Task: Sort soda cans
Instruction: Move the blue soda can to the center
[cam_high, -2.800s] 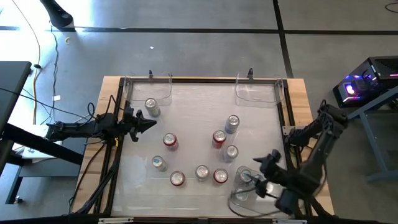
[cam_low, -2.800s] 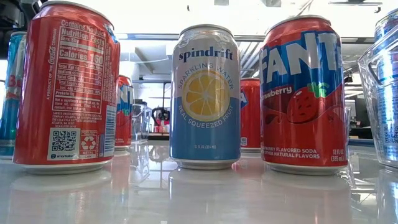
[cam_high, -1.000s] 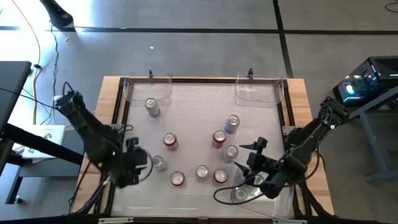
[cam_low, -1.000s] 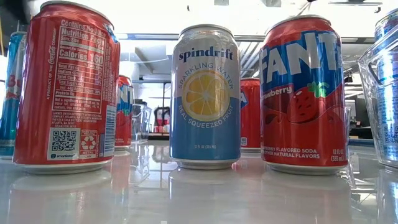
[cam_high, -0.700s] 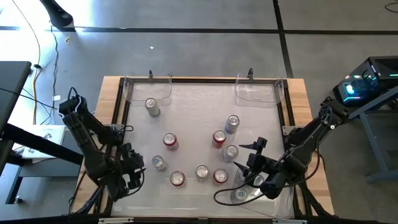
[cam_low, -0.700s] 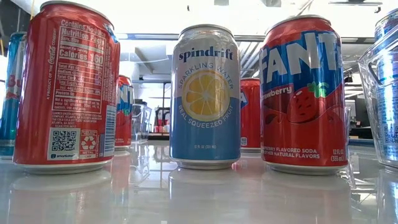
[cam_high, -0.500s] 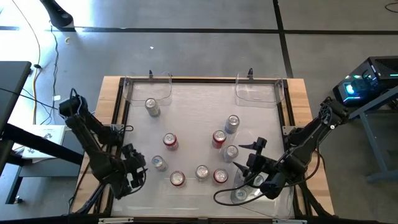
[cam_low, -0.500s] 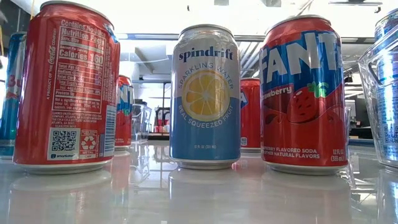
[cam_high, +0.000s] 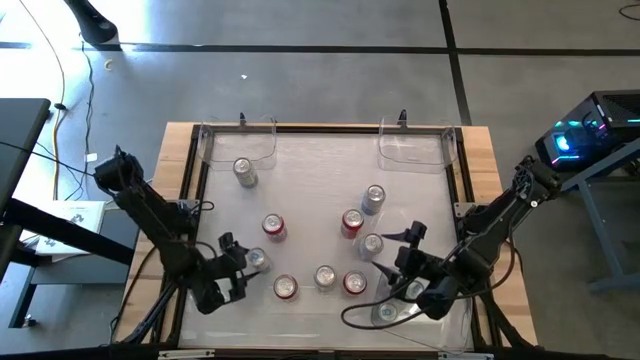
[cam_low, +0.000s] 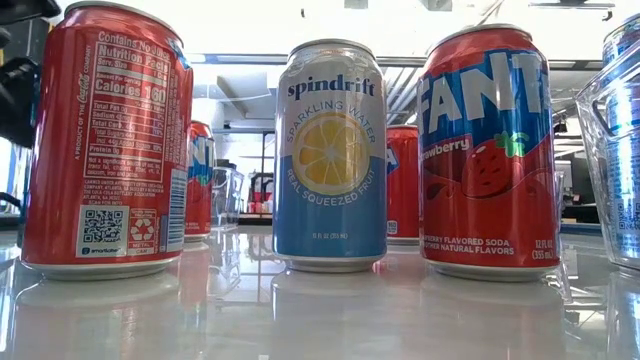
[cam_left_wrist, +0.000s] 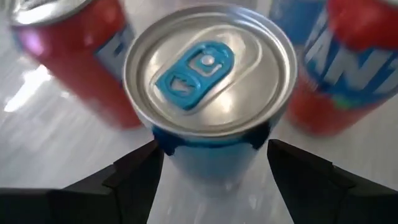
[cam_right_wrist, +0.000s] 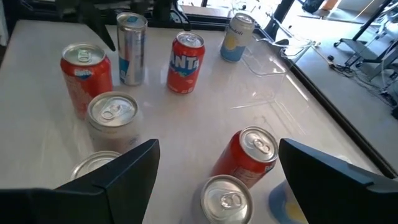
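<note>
Lining up nicely: your left end effector (cam_left_wrist: 211, 165) has its fingers spread apart, straddling the blue-tab can (cam_left_wrist: 210, 93), which stands upright near the surface's (cam_high: 310, 190) front-left corner. The can sits dead ahead between them, so just close. Right end effector (cam_right_wrist: 214, 171) waits spread wide over the front-right cans.

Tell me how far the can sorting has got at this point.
Done: two cans appear to sit inside the near-right clear bin. In hand: the left gripper straddles a blue-tabbed can, fingers open, not yet closed; the right gripper hovers open. Left: about eight loose cans on the table.
</note>
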